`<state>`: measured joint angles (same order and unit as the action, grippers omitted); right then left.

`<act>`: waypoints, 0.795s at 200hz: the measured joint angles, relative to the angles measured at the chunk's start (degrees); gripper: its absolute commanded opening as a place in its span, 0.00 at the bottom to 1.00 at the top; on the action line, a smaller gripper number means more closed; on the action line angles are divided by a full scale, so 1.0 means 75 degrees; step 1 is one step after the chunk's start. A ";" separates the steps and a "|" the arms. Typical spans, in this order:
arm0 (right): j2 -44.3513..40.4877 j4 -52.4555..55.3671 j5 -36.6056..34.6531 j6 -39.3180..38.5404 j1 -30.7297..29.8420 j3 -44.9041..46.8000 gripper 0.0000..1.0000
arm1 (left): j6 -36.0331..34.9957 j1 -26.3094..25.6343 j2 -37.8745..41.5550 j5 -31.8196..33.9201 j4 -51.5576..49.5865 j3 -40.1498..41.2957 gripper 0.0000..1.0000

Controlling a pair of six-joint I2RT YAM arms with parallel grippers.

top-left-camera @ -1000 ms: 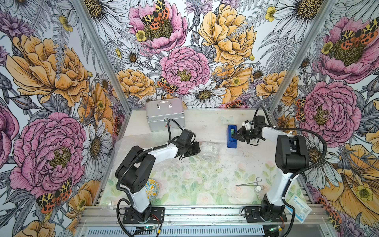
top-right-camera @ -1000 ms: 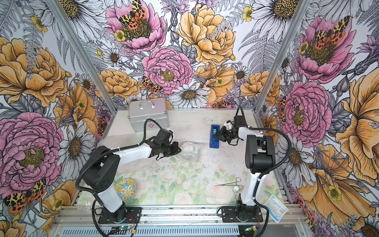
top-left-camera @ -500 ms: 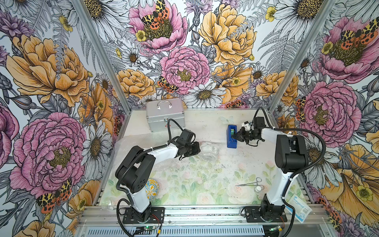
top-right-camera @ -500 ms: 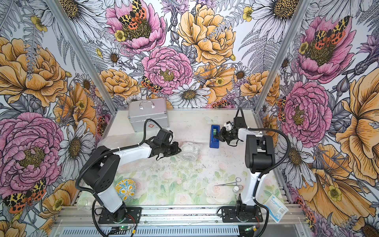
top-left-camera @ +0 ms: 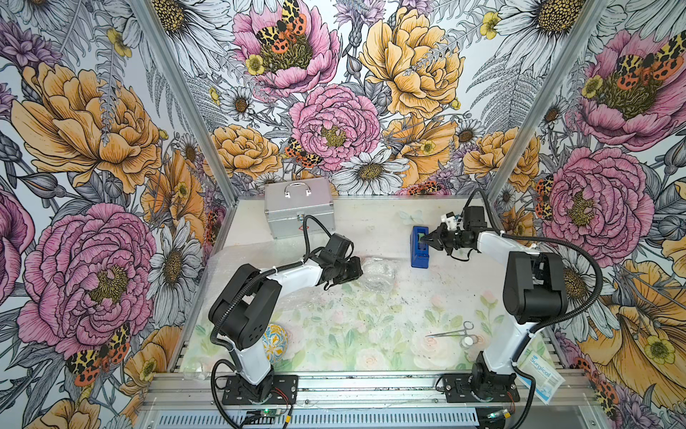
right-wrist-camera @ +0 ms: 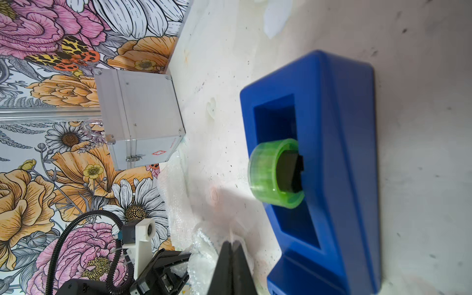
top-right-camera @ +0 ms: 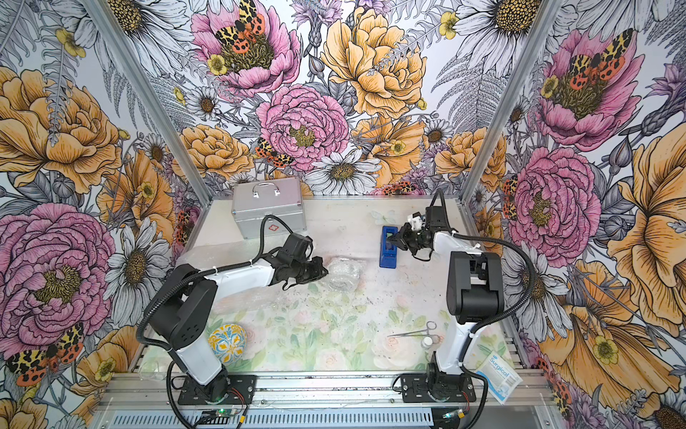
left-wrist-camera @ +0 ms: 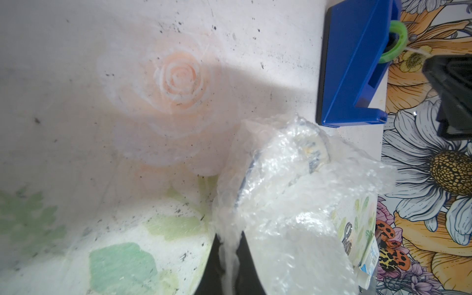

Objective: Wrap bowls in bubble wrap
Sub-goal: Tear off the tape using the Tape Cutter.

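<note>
One bowl (left-wrist-camera: 310, 150) lies bundled in bubble wrap (top-left-camera: 378, 273) (top-right-camera: 341, 273) mid-table; its blue rim shows through the plastic. My left gripper (top-left-camera: 359, 270) (left-wrist-camera: 229, 241) is shut on a pinched fold of that wrap (left-wrist-camera: 293, 204). A second bowl (top-left-camera: 276, 340) (top-right-camera: 227, 341), bare and patterned blue and yellow, sits beside the left arm's base. More bubble wrap (top-left-camera: 237, 260) lies flat at the left. My right gripper (top-left-camera: 426, 241) (right-wrist-camera: 232, 244) is shut at the blue tape dispenser (top-left-camera: 419, 256) (right-wrist-camera: 339, 153), apparently pinching a thin strip from the green tape roll (right-wrist-camera: 265, 173).
A silver metal case (top-left-camera: 299, 211) stands at the back left. Metal forceps (top-left-camera: 451, 330) and a small white cap (top-left-camera: 468, 341) lie near the right arm's base, a surgical packet (top-left-camera: 542, 371) at the front right edge. A clear cup (top-left-camera: 195, 371) sits front left.
The right gripper's jaws have closed at the tape dispenser. The left gripper and the wrapped bundle have stayed where they were.
</note>
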<state>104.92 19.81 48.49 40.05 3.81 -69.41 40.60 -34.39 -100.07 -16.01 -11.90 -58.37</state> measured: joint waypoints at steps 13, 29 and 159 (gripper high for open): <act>-0.0201 -0.0006 -0.0009 0.0009 -0.0035 0.0198 0.00 | 0.0000 0.0000 0.0000 0.0000 0.0000 0.0000 0.00; -0.0557 -0.0067 -0.0067 0.0035 -0.0102 0.0621 0.00 | 0.0000 0.0000 0.0000 0.0000 -0.0003 0.0000 0.00; -0.1731 -0.0909 -0.0519 0.0201 -0.0172 0.2885 0.00 | 0.0000 -0.0015 -0.0003 0.0003 -0.0006 -0.0003 0.00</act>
<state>91.94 12.99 44.60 41.56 2.52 -47.77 40.60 -34.50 -100.09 -15.99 -11.94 -58.39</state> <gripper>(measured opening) 0.047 0.057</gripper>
